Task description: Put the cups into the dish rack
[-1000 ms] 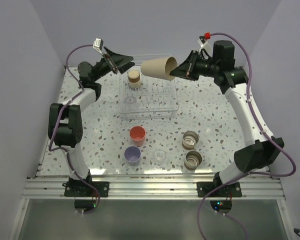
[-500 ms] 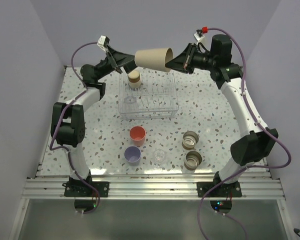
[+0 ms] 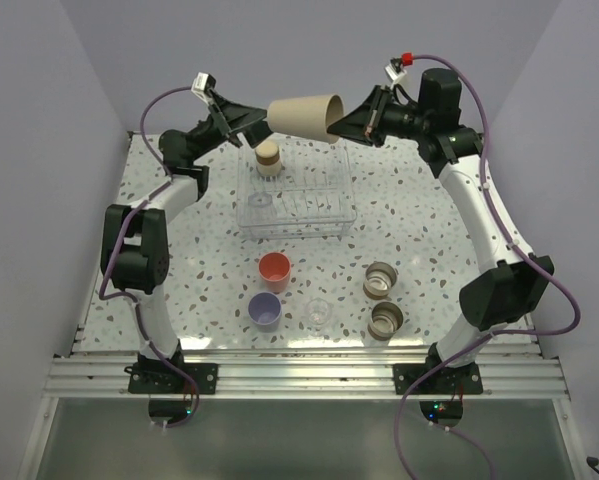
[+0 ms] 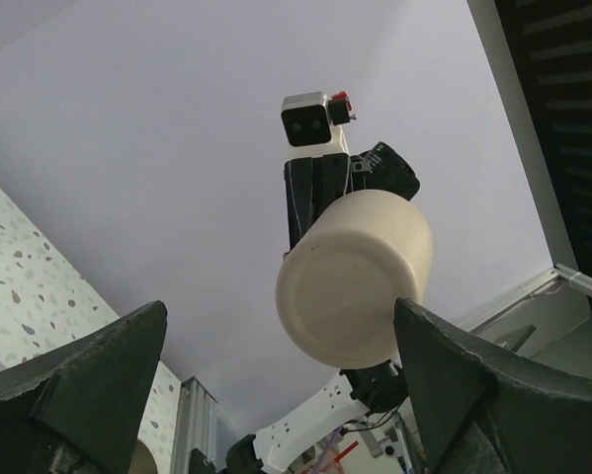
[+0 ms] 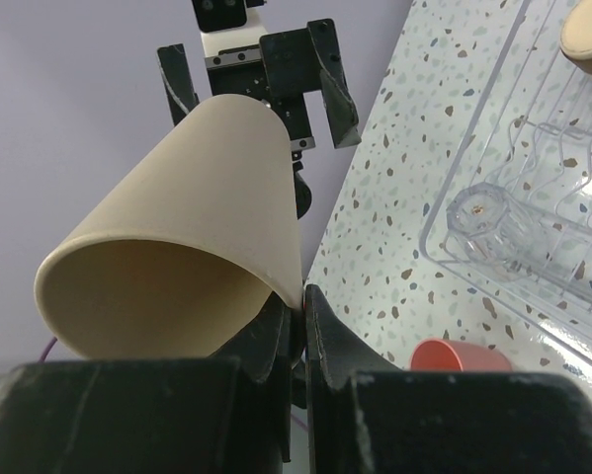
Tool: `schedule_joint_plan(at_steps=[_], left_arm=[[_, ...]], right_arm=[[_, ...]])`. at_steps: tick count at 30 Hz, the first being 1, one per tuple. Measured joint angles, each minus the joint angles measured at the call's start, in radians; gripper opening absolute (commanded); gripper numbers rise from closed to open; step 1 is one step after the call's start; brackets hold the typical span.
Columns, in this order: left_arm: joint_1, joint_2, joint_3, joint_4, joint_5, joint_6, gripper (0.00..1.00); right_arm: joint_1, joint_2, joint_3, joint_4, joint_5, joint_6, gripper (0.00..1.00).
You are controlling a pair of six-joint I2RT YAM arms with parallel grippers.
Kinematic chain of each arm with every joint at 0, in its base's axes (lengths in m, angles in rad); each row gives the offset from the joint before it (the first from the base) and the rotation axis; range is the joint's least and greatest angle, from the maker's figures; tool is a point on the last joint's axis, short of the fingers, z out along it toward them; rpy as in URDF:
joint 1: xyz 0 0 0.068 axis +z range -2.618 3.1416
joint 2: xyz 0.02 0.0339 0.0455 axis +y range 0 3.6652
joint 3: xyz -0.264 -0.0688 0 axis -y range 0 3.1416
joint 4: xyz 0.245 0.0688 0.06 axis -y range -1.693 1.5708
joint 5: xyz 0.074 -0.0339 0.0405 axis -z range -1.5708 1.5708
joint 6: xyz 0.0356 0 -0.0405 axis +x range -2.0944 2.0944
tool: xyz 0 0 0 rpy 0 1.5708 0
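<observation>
Your right gripper (image 3: 335, 127) has its jaws pressed together on the rim of the large beige cup (image 3: 304, 114). It holds the cup on its side in the air, base pointing at your left gripper (image 3: 251, 124). That left gripper is spread wide and holds nothing. In the left wrist view the cup's base sits framed between the fingers, apart from both. Both arms reach far out and up over the back of the table, wrists turned toward each other.

Nearest the arm bases, a lavender cup (image 3: 265, 310), a clear glass (image 3: 319, 313) and a tan brown-rimmed cup (image 3: 386, 320) stand in a rough row. Just beyond them are the coral-red cup (image 3: 274, 268) and a second tan cup (image 3: 380, 280).

Farther back lies the dish rack (image 3: 299, 226). A second clear glass (image 3: 261, 199) sits in its left part and a third tan cup (image 3: 267, 157) stands at its far left corner. The beige cup hangs above the rack's far edge, well clear of it.
</observation>
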Motion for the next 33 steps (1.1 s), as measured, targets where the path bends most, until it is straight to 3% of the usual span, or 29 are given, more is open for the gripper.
schedule_joint_plan(at_steps=[23, 33], left_arm=[[0.006, -0.040, -0.016, 0.009, 0.006, 0.001, 0.99], [-0.053, -0.040, 0.053, 0.011, 0.020, 0.024, 0.95]], right_arm=[[0.003, -0.001, -0.043, 0.085, 0.033, 0.052, 0.00], [0.039, -0.001, -0.065, 0.122, 0.048, 0.055, 0.00]])
